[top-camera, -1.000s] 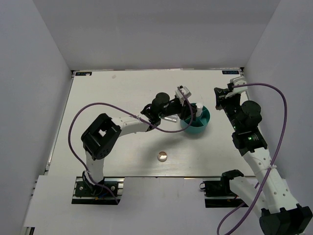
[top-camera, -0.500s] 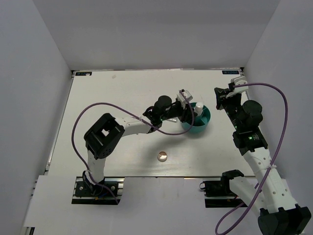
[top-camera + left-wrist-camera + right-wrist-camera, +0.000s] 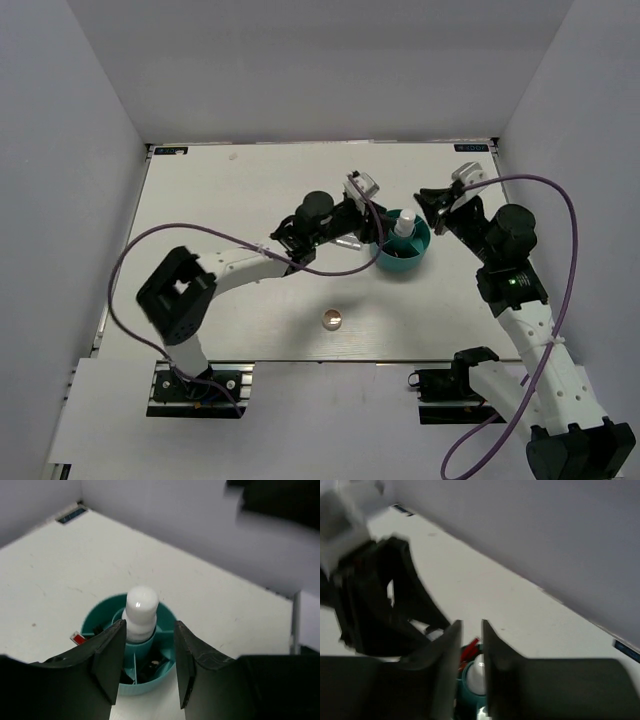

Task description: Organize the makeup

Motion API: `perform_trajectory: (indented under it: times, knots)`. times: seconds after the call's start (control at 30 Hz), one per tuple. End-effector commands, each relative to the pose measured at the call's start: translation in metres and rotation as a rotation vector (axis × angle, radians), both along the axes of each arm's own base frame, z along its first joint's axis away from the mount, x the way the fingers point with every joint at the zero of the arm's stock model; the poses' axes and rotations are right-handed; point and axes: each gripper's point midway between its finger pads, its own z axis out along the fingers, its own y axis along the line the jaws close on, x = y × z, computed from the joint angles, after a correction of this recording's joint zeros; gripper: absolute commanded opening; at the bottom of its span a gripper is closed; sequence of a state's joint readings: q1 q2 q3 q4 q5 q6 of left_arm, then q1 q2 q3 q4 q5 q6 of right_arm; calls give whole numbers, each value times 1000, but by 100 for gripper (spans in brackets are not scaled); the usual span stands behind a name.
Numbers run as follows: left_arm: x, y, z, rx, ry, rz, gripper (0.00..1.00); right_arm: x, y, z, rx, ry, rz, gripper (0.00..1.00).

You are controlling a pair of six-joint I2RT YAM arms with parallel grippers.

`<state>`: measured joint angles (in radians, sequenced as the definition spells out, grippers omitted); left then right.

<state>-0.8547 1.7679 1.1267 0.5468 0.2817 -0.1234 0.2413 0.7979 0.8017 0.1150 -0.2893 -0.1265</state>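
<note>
The left arm is stretched across the table (image 3: 50,570), the left gripper (image 3: 148,630) about half open before the white bottle (image 3: 141,611), which stands upright in the teal container (image 3: 145,684) toward the right edge. The right gripper (image 3: 470,627) is angled nearby, narrowly parted.

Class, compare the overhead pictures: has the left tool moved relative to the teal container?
Yes. The left tool has risen a little, still close to the teal container, leaving the white bottle standing inside it.
</note>
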Motion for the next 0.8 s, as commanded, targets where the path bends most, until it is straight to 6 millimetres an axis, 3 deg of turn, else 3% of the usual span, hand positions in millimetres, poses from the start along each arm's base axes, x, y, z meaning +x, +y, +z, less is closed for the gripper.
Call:
perform_trajectory:
  times: [0.0, 0.03, 0.07, 0.1, 0.13, 0.17, 0.2, 0.23, 0.27, 0.3, 0.37, 0.4, 0.47, 0.5, 0.53, 0.6, 0.67, 0.7, 0.77]
  knots:
    - [-5, 31, 83, -124, -4, 94, 53, -49, 46, -6, -98, -45, 388, 29]
    - [-2, 43, 87, -124, 28, 139, 53, -55, 51, -5, -152, -75, 451, 44]
    - [-7, 60, 109, -166, 61, 194, 60, -67, 58, -28, -176, 22, 543, 50]
    - [2, 83, 87, -105, 133, 333, 64, -89, 68, -34, -180, 45, 692, 54]
    - [-3, 95, 83, -92, 169, 367, 67, -95, 71, -31, -240, -15, 765, 59]
    - [-12, 112, 96, -124, 190, 403, 72, -115, 75, -57, -213, 134, 885, 62]
    - [-15, 132, 66, -41, 251, 490, 75, -124, 78, -65, -219, 170, 940, 70]
    - [-21, 145, 58, -23, 286, 522, 78, -127, 79, -68, -237, 180, 972, 73]
    - [-33, 162, 51, -6, 345, 561, 82, -128, 78, -90, -268, 250, 997, 76]
    - [-38, 173, 40, 12, 377, 599, 85, -126, 78, -98, -296, 266, 1000, 78]
    - [-55, 192, 32, 17, 460, 636, 87, -124, 81, -122, -391, 293, 1005, 79]
    - [-62, 199, 22, 30, 493, 649, 88, -132, 90, -128, -438, 283, 1047, 79]
    - [-75, 214, 12, 19, 570, 696, 89, -124, 91, -148, -541, 323, 1021, 79]
    - [-79, 220, 8, 15, 593, 718, 89, -134, 102, -154, -582, 320, 1068, 80]
    - [-84, 230, -3, 17, 636, 763, 89, -126, 101, -167, -646, 352, 1037, 80]
    - [-91, 242, 0, -30, 657, 798, 89, -136, 113, -178, -716, 348, 1076, 82]
    - [-97, 256, -8, -55, 693, 854, 89, -133, 114, -196, -797, 376, 1054, 82]
    - [-101, 263, -3, -90, 693, 859, 89, -145, 122, -202, -837, 369, 1096, 81]
    - [-107, 280, -9, -92, 711, 920, 89, -143, 124, -217, -911, 394, 1076, 83]
